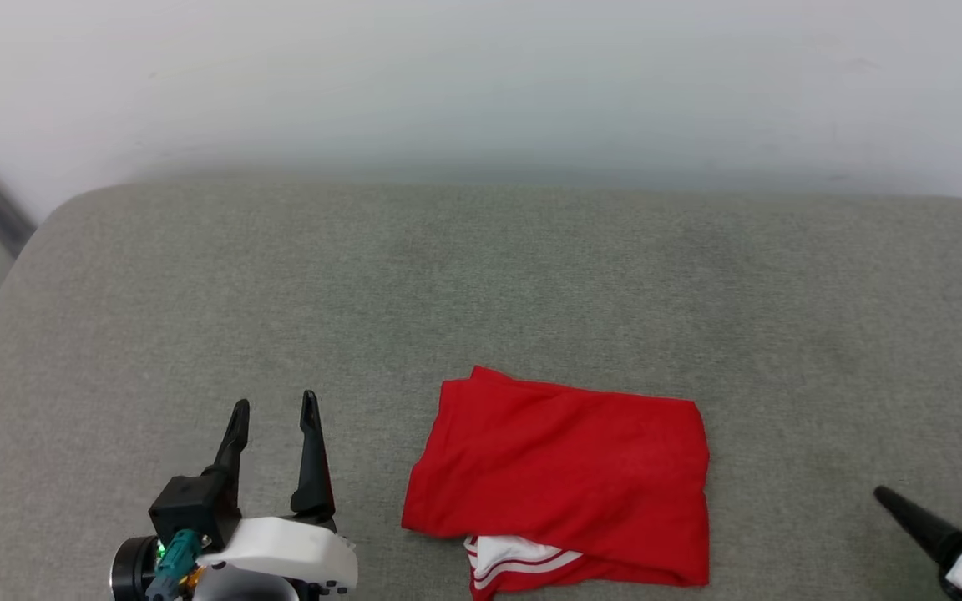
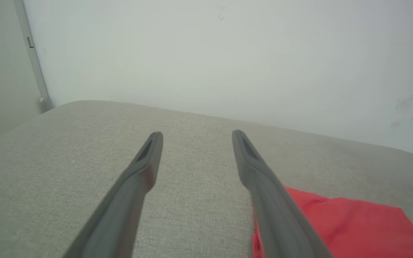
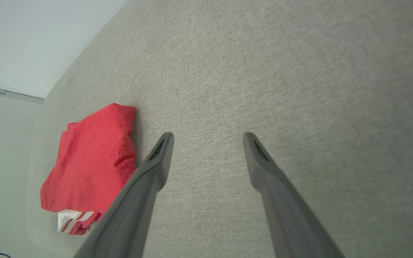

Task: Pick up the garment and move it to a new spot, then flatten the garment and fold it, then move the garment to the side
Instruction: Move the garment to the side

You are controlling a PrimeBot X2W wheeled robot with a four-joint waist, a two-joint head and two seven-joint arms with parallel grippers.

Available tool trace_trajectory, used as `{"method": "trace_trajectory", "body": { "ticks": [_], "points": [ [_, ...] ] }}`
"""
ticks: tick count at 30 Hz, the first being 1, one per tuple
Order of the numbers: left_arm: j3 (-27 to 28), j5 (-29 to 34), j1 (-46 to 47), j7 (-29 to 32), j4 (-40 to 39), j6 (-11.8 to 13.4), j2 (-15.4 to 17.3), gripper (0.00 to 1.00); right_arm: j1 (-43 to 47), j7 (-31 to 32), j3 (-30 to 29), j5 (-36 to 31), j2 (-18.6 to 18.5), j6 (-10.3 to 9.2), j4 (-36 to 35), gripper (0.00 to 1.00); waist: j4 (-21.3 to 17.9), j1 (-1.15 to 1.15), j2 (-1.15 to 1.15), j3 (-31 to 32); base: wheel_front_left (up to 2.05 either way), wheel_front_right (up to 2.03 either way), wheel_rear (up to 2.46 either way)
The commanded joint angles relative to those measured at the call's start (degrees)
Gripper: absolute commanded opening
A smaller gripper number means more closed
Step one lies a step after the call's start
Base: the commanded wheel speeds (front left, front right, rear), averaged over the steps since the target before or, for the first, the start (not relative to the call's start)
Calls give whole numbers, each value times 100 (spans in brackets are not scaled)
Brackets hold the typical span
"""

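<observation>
Seemingly folded: shirt (image 1: 560, 467) sits compact on cushion (image 1: 531, 275); our left gripper (image 1: 272, 409) and right gripper (image 3: 208, 138) flank it, jaws open, empty, probably staged for the side move.

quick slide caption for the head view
Folded red jersey shirt lying on grey cushion, open left gripper clear beside it.
</observation>
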State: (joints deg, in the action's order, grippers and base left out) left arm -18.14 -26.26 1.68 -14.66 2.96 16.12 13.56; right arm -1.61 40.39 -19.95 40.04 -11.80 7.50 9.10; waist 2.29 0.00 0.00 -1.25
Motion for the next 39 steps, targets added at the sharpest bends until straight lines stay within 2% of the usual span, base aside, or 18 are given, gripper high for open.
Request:
{"method": "trace_trajectory", "body": {
  "ticks": [1,5,9,14,19,20,22,24,25,32,37,39],
  "points": [
    [-10,51,114,-27,3,-36,-55,100,-121,272,-87,239,196,-1,170,100,178,0,0,-126,0,0,0],
    [-6,107,238,-46,8,-90,-118,100,-367,885,-247,839,634,-1,705,100,408,0,0,-245,0,0,0],
    [-6,154,329,-53,2,-137,-175,100,-644,1134,-304,1620,838,-1,1263,100,563,0,0,-329,0,0,0],
    [6,197,360,-58,22,-161,-179,100,-1012,1144,-73,2302,894,-1,2015,100,655,0,0,-363,0,0,0],
    [1,223,390,-61,50,-189,-196,100,-1312,958,516,2833,900,-1,2464,100,692,0,0,-381,0,0,0],
    [0,225,390,-61,53,-181,-202,100,-1342,913,636,2888,899,-1,2506,48,689,0,0,-379,0,0,0],
    [-2,229,381,-62,66,-187,-209,100,-1388,829,868,2984,901,-1,2524,0,681,0,0,-373,0,0,0],
    [-4,233,364,-62,78,-192,-213,100,-1390,701,1070,2856,900,-1,2446,0,671,0,0,-351,0,0,0],
    [-7,235,336,-62,81,-184,-218,100,-1342,467,1360,2560,728,-1,2279,0,645,0,0,-310,0,0,0],
    [-3,246,235,-53,46,-153,-158,100,-1290,-106,2225,1512,193,-1,1749,0,395,0,0,-162,0,0,0],
    [12,247,164,-43,-30,-148,-87,100,-1450,-229,2941,291,-372,-2,1466,0,-63,0,0,-115,0,0,0],
    [28,255,98,-39,-93,-111,-70,100,-1543,-123,3188,6,-420,-2,1401,0,-365,0,0,-119,0,0,0]
  ]
}}
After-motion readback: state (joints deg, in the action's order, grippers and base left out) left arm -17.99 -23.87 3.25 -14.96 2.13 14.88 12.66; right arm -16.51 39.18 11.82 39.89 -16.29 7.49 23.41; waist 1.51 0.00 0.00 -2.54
